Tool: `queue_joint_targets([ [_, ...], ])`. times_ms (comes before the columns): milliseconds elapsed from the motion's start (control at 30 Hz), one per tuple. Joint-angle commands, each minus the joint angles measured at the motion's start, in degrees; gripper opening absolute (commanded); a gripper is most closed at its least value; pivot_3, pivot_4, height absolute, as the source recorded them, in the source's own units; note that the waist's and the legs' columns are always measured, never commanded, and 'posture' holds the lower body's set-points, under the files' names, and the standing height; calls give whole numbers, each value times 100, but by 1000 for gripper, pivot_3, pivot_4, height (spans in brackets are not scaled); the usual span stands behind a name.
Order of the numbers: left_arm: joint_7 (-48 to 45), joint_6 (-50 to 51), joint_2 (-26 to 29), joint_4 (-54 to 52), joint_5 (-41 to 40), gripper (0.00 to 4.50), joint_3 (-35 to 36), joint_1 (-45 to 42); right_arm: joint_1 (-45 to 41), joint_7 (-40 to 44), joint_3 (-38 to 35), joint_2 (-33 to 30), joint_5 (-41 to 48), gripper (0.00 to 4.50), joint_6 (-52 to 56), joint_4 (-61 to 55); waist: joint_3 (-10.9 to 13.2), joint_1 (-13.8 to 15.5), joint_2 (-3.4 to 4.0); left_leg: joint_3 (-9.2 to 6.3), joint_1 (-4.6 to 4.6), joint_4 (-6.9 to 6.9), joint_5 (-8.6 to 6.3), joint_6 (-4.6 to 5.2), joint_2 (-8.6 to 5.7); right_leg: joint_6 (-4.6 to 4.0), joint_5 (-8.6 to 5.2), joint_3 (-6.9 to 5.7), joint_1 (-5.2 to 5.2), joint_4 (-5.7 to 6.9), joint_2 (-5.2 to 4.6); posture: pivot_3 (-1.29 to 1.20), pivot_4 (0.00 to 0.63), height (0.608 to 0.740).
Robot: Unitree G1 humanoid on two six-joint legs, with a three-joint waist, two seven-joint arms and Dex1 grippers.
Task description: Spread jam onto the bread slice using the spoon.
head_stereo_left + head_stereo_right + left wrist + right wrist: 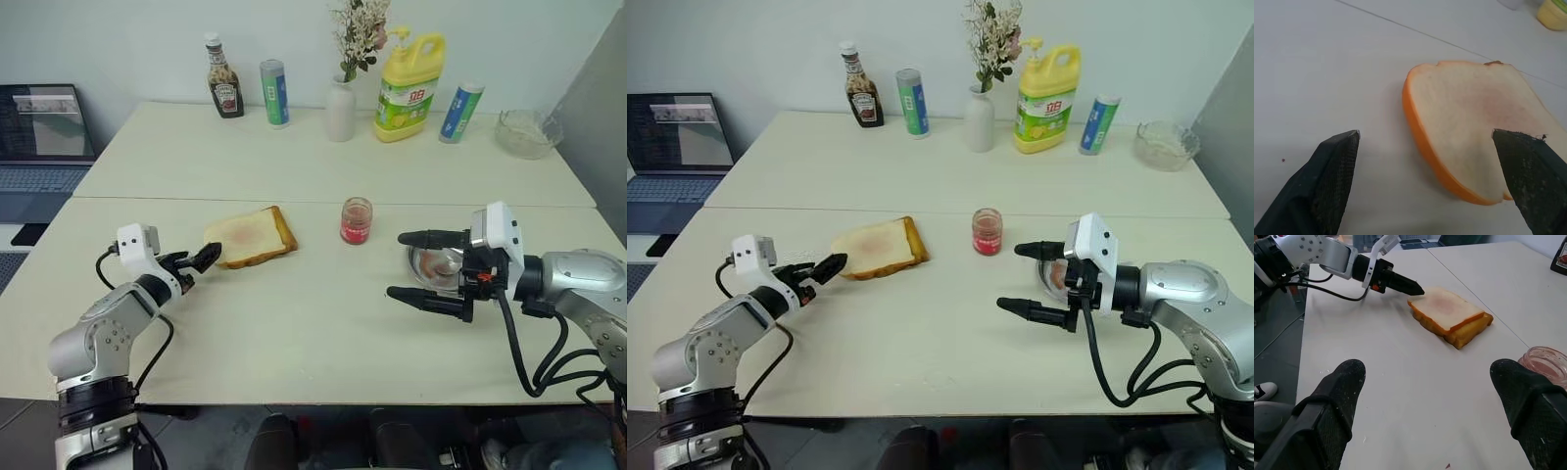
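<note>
fingers on both my grippers stand spread wide and hold nothing — my left gripper sits low at the near-left edge of the bread slice, which lies on a thicker golden toast piece, probably so i can steady it while it gets spread. my right gripper hovers level, pointing across the table, just in front of the round steel dish where i judge the spoon lies, though i cannot make it out. between bread and dish stands the jam in its small jar, untouched — easy for the right side to reach.
</note>
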Motion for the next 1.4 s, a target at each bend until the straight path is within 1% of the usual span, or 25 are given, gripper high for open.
queue_joint_targets([
  [33,131,0,-52,161,30,4129,7,-258,-58,-38,-146,20,99,4500,-26,-176,0,0,0,0,0,0,0,0,-1,0,0,0,1,0,0,0,150,740],
  [67,140,-9,-64,206,47,3958,-5,-301,-50,-54,-152,23,105,4500,-23,-191,0,0,0,-2,0,0,0,0,-2,0,0,-1,0,1,0,0,150,740],
  [133,131,-53,-90,245,54,3346,-17,-375,-40,-79,-161,24,125,4500,-13,-208,0,0,0,-4,0,0,0,0,-2,0,0,-2,1,1,0,0,150,740],
  [467,144,68,-70,129,1,150,39,-386,148,-179,-207,2,142,4500,-28,-295,0,0,0,-10,-1,0,1,-1,-1,-1,0,-5,1,1,0,0,150,740],
  [500,142,74,-66,75,-21,37,56,-371,162,-176,-204,-5,127,4500,-37,-288,0,-1,0,-10,-1,0,1,-1,-1,-1,0,-6,1,1,0,0,150,740],
  [700,-74,119,157,-377,-185,37,197,-259,220,-145,-215,-34,67,4500,-88,-245,0,-5,-1,-12,-3,-1,1,-1,0,-1,0,-7,0,1,0,0,150,740],
  [833,-865,260,542,-1198,-656,37,37,-146,299,-93,-226,-81,-4,4500,-137,-194,4,-6,-7,-17,-9,-2,0,-2,1,-1,0,-11,-3,0,0,0,150,740],
  [1000,-1437,474,852,-1447,-1045,37,-93,-285,348,-15,-299,-168,-86,4500,-171,-120,4,5,-6,-19,-9,-1,1,-2,-4,-1,-1,-15,-1,0,-4,0,150,740],
  [1133,-2128,1247,1061,-2217,-1952,37,-665,-480,594,50,-582,-349,-88,4500,-121,-125,8,21,-12,-24,-17,0,1,-2,-6,0,-1,-22,-1,-6,-5,0,150,740],
  [1200,-2361,1474,1160,-2417,-2208,37,-895,-504,788,124,-804,-467,36,4500,-29,-201,8,10,-12,-23,-17,-1,0,-3,-8,1,-2,-19,-1,-9,-7,0,150,740],
  [1300,-2735,1782,1271,-2472,-2576,37,-1227,-650,1213,297,-1306,-676,347,4500,166,-362,9,5,-9,-23,-14,-4,0,-3,-6,1,-5,-18,-1,-6,-4,0,150,740],
  [1400,-2957,1900,1345,-2411,-2693,37,-1448,-789,1478,338,-1602,-790,530,4500,272,-468,10,-18,-8,-28,-12,-4,0,-2,-1,5,-10,-23,-1,-1,4,0,150,740],
])
